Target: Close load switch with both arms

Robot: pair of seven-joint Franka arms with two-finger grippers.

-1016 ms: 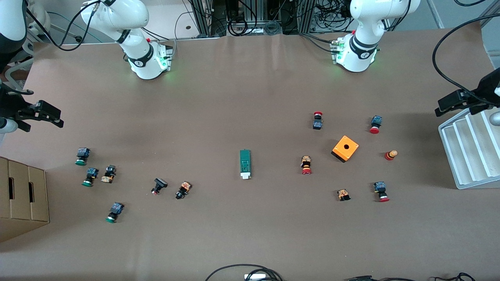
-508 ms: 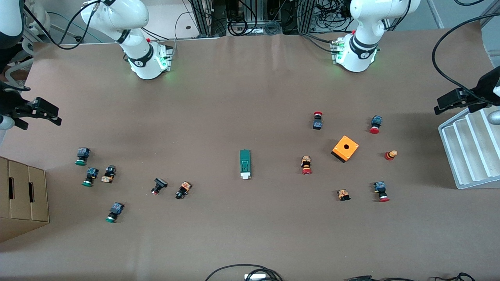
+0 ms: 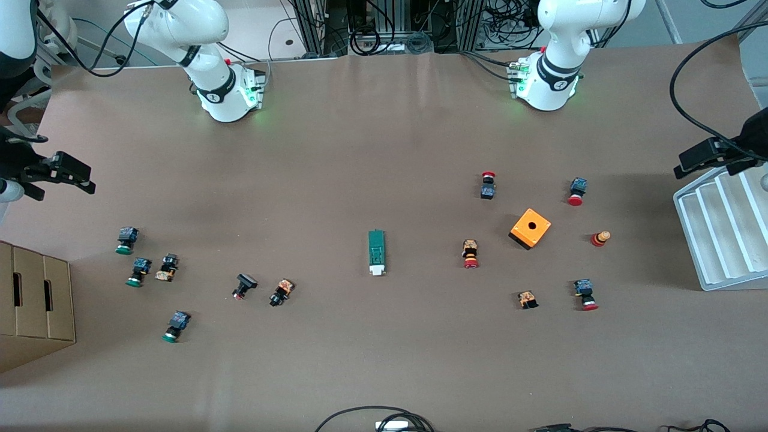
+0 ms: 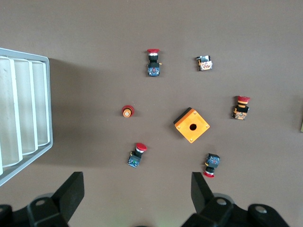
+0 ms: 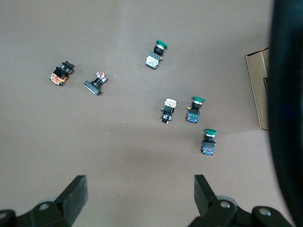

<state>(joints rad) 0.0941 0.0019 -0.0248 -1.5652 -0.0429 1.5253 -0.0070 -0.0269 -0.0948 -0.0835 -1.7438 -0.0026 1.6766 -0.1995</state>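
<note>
Two grippers hang high with fingers spread and nothing held: the left gripper [image 4: 135, 189] over the load switch's left-arm end of the brown matte table [image 3: 384, 360], by the white ribbed tray [image 3: 720, 240], whose troughs look bare, and the right gripper [image 5: 139, 191] over the other end. Near to far, the narrow green load switch [image 3: 376, 252] lies mid-table, white block nearest the front camera; the orange box [image 3: 530, 228] sits slightly farther, toward the left arm's end. Only the front view shows the switch; the wrist views show push buttons.
</note>
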